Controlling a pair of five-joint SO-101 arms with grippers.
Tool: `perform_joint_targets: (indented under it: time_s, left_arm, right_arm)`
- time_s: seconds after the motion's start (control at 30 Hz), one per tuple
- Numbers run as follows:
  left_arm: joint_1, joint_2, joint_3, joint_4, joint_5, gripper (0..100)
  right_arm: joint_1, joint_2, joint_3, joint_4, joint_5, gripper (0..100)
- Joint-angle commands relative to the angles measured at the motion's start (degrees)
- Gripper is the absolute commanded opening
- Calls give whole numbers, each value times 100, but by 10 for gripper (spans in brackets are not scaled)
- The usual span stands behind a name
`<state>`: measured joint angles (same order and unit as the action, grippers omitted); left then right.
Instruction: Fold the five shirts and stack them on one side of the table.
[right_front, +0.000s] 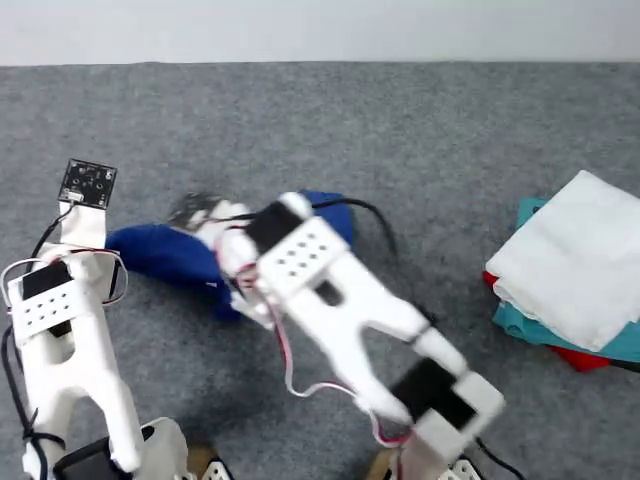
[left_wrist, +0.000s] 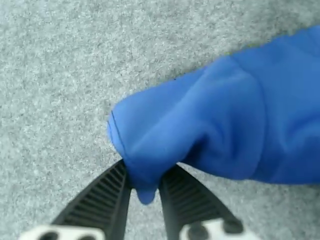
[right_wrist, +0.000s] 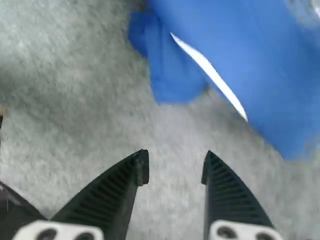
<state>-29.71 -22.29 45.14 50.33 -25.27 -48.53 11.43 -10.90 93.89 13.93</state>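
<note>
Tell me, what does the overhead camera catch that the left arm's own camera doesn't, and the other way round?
The high view adds the stack of folded shirts at the table's edge, white on top. The left wrist view adds the left end effector, pinched shut on a corner of the blue shirt. Both share that shirt and the grey table.

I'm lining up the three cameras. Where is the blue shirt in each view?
High view: blue shirt left of centre, partly under an arm.
Left wrist view: blue shirt, a fold pinched in the left gripper.
Right wrist view: blue shirt beyond the open right gripper, untouched.
Shared landmark: the grey table cover around it.
</note>
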Motion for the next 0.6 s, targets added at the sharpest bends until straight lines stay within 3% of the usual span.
perform_joint_targets:
  time_s: [0.0,0.43,0.57]
  left_arm:
    - [-35,-158,-40,-114,-53,7]
    - [-35,-158,-40,-79,-26,7]
    - [-35,-167,-40,-79,-26,7]
  right_arm:
    - [-295,637,-853,-48,70,196]
    - [-163,2782,-2453,-48,308,193]
    - [189,2985,-2462,-4,308,70]
